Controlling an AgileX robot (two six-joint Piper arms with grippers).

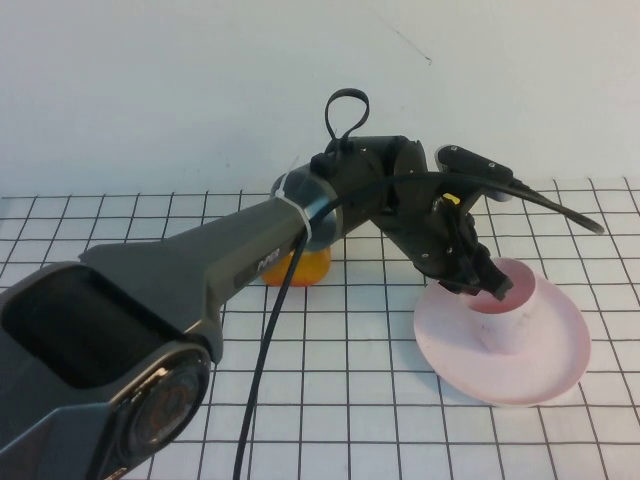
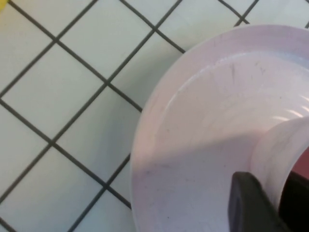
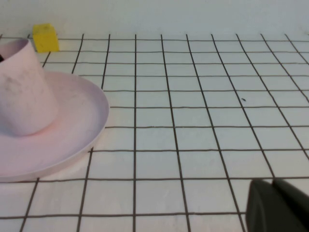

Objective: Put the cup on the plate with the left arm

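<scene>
A white surface [image 1: 340,380] ruled with a grid of thin black lines fills the lower scene. Behind it rises a plain pale wall [image 1: 200,90], bare except for a faint diagonal mark near its top. Light is soft and even, with faint shadows.

Lab: gridded test table [image 1: 350,380]

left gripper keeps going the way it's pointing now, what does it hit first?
Probably the cup. The left gripper is at its rim, angled down over the plate, one finger seemingly inside, one outside. Beyond the cup comes the plate. The right gripper sits low over the table, away from it.
</scene>
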